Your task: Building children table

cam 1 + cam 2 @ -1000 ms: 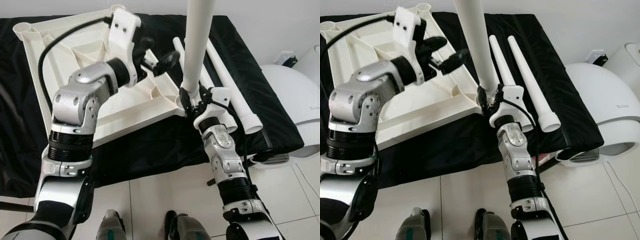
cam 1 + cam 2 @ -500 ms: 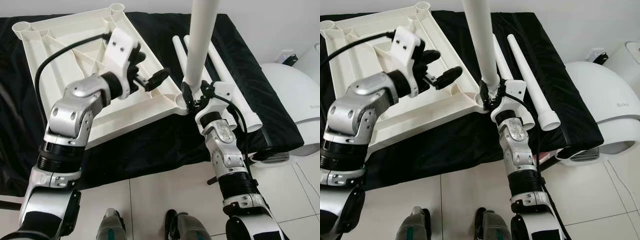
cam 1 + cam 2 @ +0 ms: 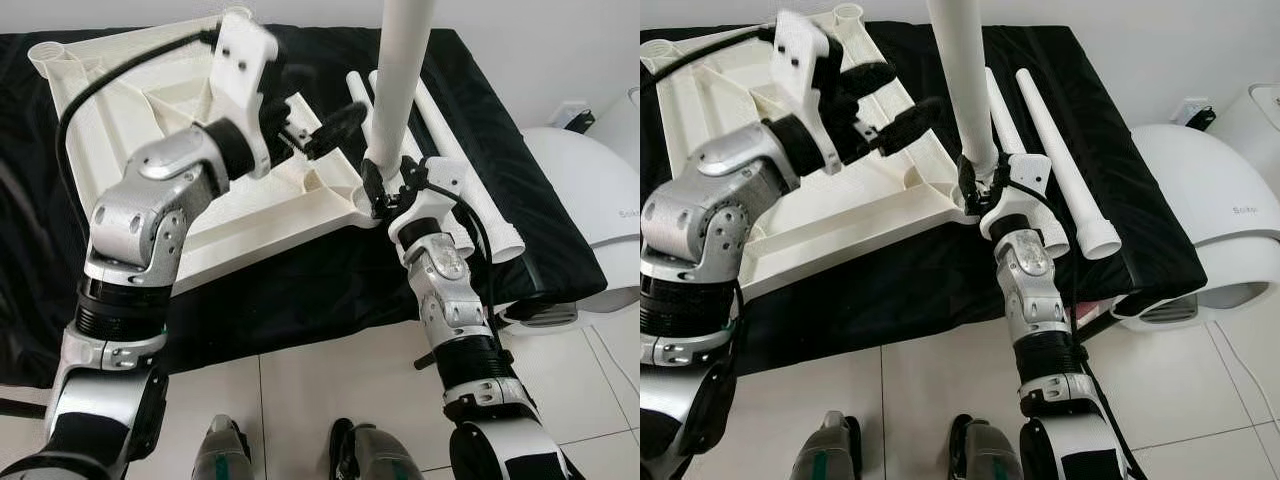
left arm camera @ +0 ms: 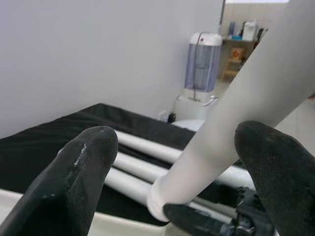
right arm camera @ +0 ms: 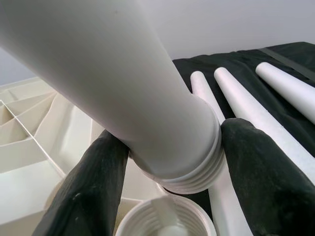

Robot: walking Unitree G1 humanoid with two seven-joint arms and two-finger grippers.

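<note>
- Head views: right hand (image 3: 378, 196) is pinching the leg (image 3: 398, 90) upright at its threaded end, just over the corner socket (image 5: 167, 219) of the upturned tabletop (image 3: 130, 110), which is lying on a black cloth.
- Left hand (image 3: 318, 128), fingers spread, is closing in on the leg again after dipping lower half a second ago; probably to steady it.
- Right wrist view: threads are hovering just above the socket, not yet seated.
- Left wrist view: fingers (image 4: 78, 172) are open just short of the leg; spare legs (image 3: 1065, 180) are lying beyond.

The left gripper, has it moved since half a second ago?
Yes. The left gripper, fingers open, has moved up the tabletop underside and closer to the upright table leg held by the right gripper.
</note>
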